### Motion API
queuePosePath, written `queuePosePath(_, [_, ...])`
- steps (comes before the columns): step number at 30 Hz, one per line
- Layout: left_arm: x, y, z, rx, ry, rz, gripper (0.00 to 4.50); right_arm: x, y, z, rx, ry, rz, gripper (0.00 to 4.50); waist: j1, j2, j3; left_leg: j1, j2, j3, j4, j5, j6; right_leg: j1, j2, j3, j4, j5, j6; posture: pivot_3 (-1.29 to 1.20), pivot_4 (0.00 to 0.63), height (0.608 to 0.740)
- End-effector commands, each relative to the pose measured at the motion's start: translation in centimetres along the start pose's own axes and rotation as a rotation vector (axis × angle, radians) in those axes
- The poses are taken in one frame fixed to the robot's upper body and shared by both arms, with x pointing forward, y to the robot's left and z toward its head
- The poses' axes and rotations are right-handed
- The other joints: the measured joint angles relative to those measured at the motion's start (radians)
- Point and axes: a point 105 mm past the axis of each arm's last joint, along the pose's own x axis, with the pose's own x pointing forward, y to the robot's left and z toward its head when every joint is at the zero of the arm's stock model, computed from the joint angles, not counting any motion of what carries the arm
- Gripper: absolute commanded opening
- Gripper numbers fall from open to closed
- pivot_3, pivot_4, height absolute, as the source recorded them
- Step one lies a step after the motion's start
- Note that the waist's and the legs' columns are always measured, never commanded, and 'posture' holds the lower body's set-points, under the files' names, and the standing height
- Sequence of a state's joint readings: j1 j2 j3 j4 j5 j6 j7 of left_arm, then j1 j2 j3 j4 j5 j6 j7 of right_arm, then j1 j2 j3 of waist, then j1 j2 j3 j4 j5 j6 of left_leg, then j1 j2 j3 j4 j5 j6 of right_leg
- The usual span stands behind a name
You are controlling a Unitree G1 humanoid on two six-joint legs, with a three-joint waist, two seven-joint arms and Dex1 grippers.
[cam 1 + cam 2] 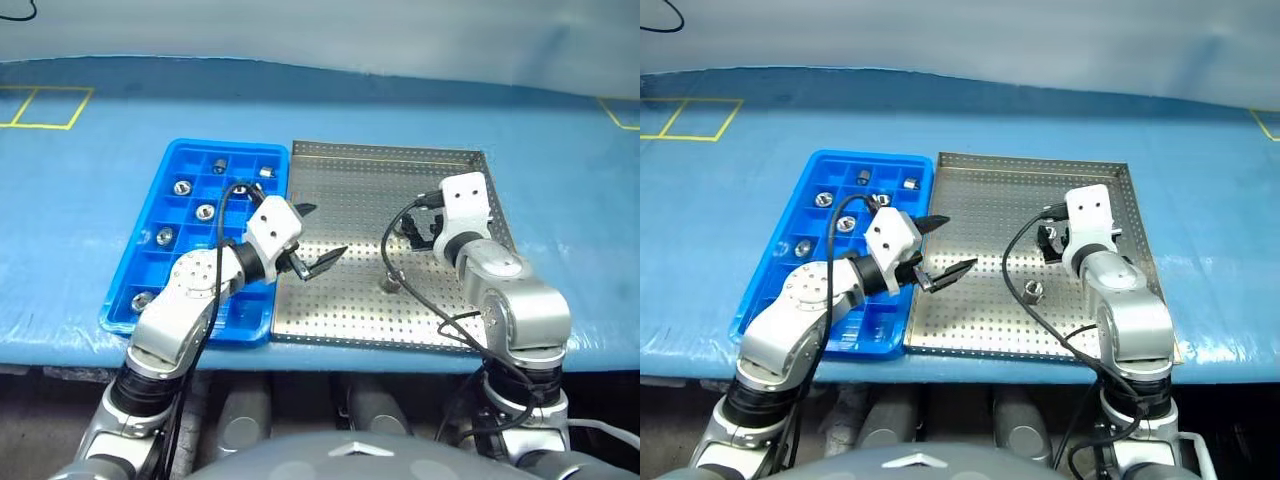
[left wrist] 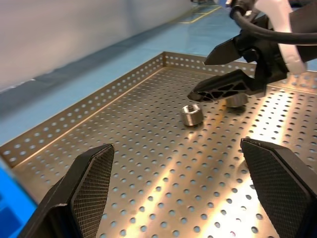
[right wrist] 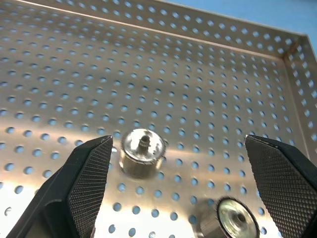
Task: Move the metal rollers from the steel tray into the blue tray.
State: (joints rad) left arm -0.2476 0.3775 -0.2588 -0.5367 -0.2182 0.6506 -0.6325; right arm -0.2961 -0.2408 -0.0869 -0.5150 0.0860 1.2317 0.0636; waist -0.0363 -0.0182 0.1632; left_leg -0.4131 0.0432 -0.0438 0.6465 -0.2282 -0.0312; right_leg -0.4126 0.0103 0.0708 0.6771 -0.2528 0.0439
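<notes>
Rollers [image 1: 1033,290] remain on the steel tray [image 1: 980,330]: one lies alone in the lower middle of the perforated floor, and another sits close under the right gripper [image 3: 185,173], between its two black fingers, which stand spread wide with nothing pinched; one of the two shows at the lower edge of the right wrist view, just beside the other. The left gripper [image 1: 937,250] hangs over the left part of the steel tray, just past the rim of the blue tray [image 1: 770,285], its fingers likewise spread apart and empty. The blue tray lies to the left in the head views, its long side touching or nearly touching the steel tray, and several of its square compartments each hold a roller [image 1: 205,212], mostly in the upper half. The left forearm covers the lower right compartments, so what they hold I cannot tell. Both trays rest on a blue table cover [image 1: 80,200], with yellow taped lines [image 1: 45,108] at the upper left corner of the frame.
</notes>
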Motion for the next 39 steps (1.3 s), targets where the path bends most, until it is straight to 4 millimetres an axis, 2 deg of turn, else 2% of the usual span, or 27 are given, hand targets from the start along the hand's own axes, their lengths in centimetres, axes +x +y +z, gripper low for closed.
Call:
queuePosePath(1, [0.3,-0.7,0.9,0.019,-0.041,-0.053,4.46,0.6,0.4,1.2,0.031,-0.030,0.010,4.50,-0.009,0.000,0.000,0.000,0.000,0.000,0.000,0.000,0.000,0.000,0.000,0.000,0.000,0.000,0.000,-0.03,0.150,0.740])
queuePosePath(9, [0.2,-0.6,0.7,0.004,-0.033,-0.047,4.46,2.5,1.5,2.0,0.064,-0.011,0.053,4.50,-0.020,0.001,0.000,0.000,0.000,0.000,0.001,0.000,0.000,0.000,0.000,0.001,0.001,0.000,0.002,0.00,0.150,0.740])
queuePosePath(15, [-0.3,-1.4,0.2,-0.001,-0.011,-0.088,4.46,4.0,1.8,0.7,0.089,0.087,0.070,4.50,-0.018,0.001,0.000,0.000,-0.001,0.000,0.001,0.000,0.000,0.000,0.000,0.001,0.001,0.001,0.001,0.02,0.150,0.740])
queuePosePath(21, [-1.0,-2.1,-0.3,-0.030,0.006,-0.116,4.46,4.9,2.5,0.2,0.061,0.112,0.088,4.50,-0.015,0.001,0.001,0.000,0.000,0.000,0.001,0.000,0.000,0.000,0.000,0.001,0.001,0.001,0.001,0.04,0.150,0.740])
queuePosePath(27, [-1.2,-2.1,-0.6,-0.041,0.024,-0.104,4.50,5.4,3.0,0.4,0.051,0.088,0.100,2.58,-0.010,0.002,0.001,0.000,0.000,0.000,0.001,0.000,0.000,0.000,0.000,0.001,0.001,0.001,0.001,0.04,0.150,0.740])
queuePosePath(30, [-1.3,-1.9,-0.9,-0.043,0.025,-0.070,4.50,5.1,3.5,1.2,0.048,0.054,0.112,1.70,-0.008,0.002,0.001,0.000,0.000,0.001,0.000,0.000,0.000,0.000,0.000,0.001,0.001,0.001,0.001,0.04,0.150,0.740])
queuePosePath(33, [-1.6,-1.8,-1.2,-0.065,0.000,-0.038,4.50,4.3,5.6,2.6,0.020,0.000,0.193,1.70,-0.009,0.002,0.001,0.000,0.000,0.001,0.000,0.000,0.000,-0.001,0.000,0.001,0.001,0.001,0.001,0.05,0.150,0.740])
queuePosePath(38, [-2.0,-1.8,-1.6,-0.087,-0.044,0.027,4.50,2.2,11.3,5.2,-0.049,-0.104,0.404,1.70,-0.009,0.004,0.002,0.000,0.000,0.001,0.000,0.000,0.000,-0.001,0.001,0.002,0.001,0.000,0.001,0.07,0.150,0.740])
queuePosePath(39, [-2.2,-1.7,-1.8,-0.088,-0.043,0.047,4.50,1.6,13.0,5.9,-0.063,-0.128,0.458,1.70,-0.008,0.004,0.002,0.000,0.001,0.000,0.000,0.000,0.000,-0.001,0.001,0.001,0.001,0.000,0.001,0.08,0.150,0.740])
